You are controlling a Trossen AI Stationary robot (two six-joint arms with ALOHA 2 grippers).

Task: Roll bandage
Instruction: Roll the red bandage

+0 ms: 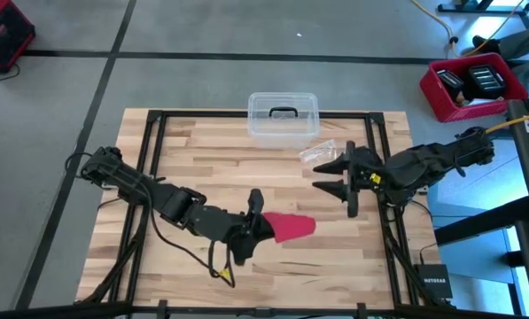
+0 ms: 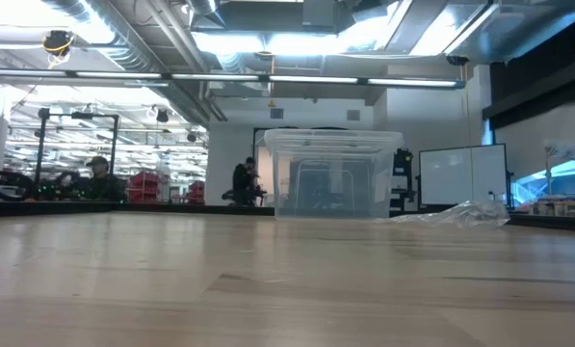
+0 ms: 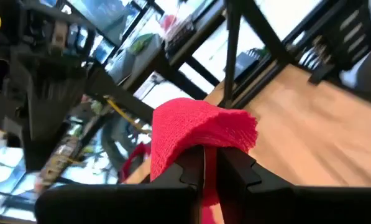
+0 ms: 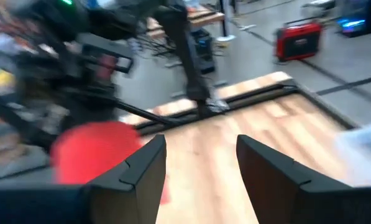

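bandage [image 1: 290,227] count: one, bright red, held up in the air over the near half of the wooden table [image 1: 193,159], about midway across. one end is pinched in the left gripper [image 1: 249,227]; the rest fans out flat to the right of it. the left wrist view shows the fabric [image 3: 201,134] draped over and trapped between the two dark fingers, which sit close together on it.

right gripper [image 1: 333,175] hangs well apart from the bandage, over the right half of the table, jaws spread and empty. the right wrist view shows bare table between its fingers and a blurred red shape [image 4: 92,152] off to the left, so it does not appear aimed at the bandage.

step in hand, as i judge it: left claw anchors one end while the right one comes in for the free end. to do it well: keep the left pinch firm so the strip does not slide; bring the right gripper to the loose edge, not the middle; keep the fabric square so the roll does not cone.

other counts: one clear plastic box [image 1: 283,118] with a dark handle at the far edge, one crinkled clear wrapper [image 1: 322,150] just beside it, two arms. neither gripper shows in the low view.
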